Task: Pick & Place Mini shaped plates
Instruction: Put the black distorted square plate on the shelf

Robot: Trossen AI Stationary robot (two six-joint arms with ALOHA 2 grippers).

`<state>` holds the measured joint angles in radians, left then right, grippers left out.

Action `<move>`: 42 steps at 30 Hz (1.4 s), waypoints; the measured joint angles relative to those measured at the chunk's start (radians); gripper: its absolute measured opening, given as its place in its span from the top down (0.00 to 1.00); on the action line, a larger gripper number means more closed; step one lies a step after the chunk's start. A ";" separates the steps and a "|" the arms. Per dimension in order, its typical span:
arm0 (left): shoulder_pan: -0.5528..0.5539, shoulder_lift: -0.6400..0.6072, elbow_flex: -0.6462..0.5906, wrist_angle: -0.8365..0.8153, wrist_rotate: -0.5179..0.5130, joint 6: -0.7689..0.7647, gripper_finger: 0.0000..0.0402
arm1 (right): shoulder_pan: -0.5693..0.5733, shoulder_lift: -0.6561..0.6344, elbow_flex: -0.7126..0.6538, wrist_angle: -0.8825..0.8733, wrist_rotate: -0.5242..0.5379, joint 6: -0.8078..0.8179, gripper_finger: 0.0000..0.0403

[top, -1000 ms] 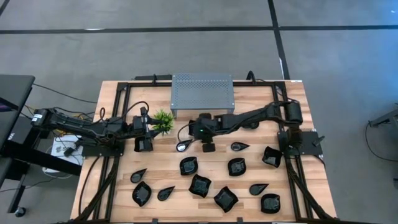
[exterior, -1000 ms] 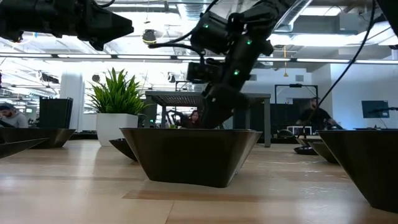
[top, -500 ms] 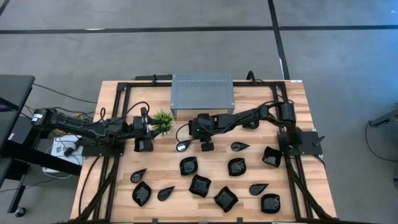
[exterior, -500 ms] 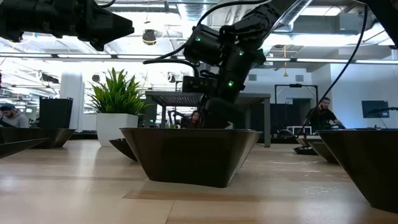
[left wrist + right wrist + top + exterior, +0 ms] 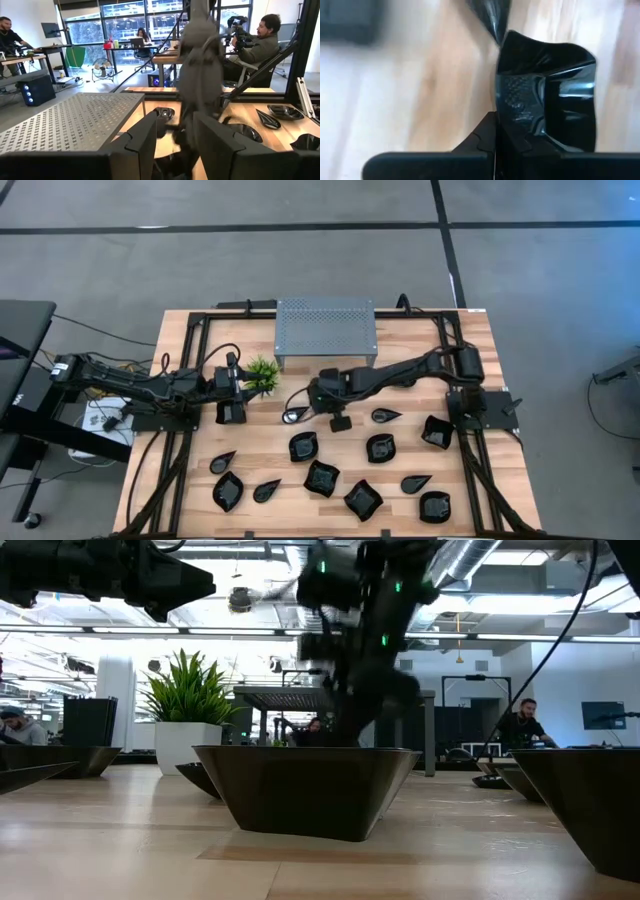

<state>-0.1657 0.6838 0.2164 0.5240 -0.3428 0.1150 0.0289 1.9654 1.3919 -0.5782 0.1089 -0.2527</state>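
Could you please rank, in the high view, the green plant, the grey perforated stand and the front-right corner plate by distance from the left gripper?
From the left gripper:
1. Green plant, right beside it.
2. Grey perforated stand, at the table's back centre.
3. Corner plate, at the front right.

Pale planked wood with visible grain and a smooth satin finish is seen on the table (image 5: pixel 470 330), framed by matt black metal rails. The mini shaped plates (image 5: pixel 322 478) are shown as glossy black, smooth as glazed ceramic or plastic, and the plate just ahead of the right gripper (image 5: pixel 496 145) carries bright highlights and a fine textured patch. A matt grey perforated metal stand (image 5: pixel 325 330) and matt dark plastic fingers (image 5: pixel 217 145) on the left gripper (image 5: pixel 175 145) are also shown.
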 joint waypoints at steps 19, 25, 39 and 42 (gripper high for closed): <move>0.000 0.006 0.000 0.027 0.000 0.000 0.67 | -0.128 -0.407 0.055 -0.071 0.335 -0.144 1.00; 0.000 0.006 0.000 0.039 0.000 0.000 0.67 | -0.271 -0.300 0.054 0.067 0.198 -0.192 1.00; 0.000 0.006 0.000 0.038 0.000 -0.053 0.67 | -0.398 -0.192 0.054 0.084 0.193 -0.253 0.99; 0.000 0.006 0.000 0.037 0.000 -0.053 0.67 | -0.389 -0.192 0.054 0.084 0.157 -0.313 0.99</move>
<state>-0.1658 0.6895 0.2165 0.5610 -0.3429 0.0620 -0.3602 1.7733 1.4456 -0.4939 0.2655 -0.5660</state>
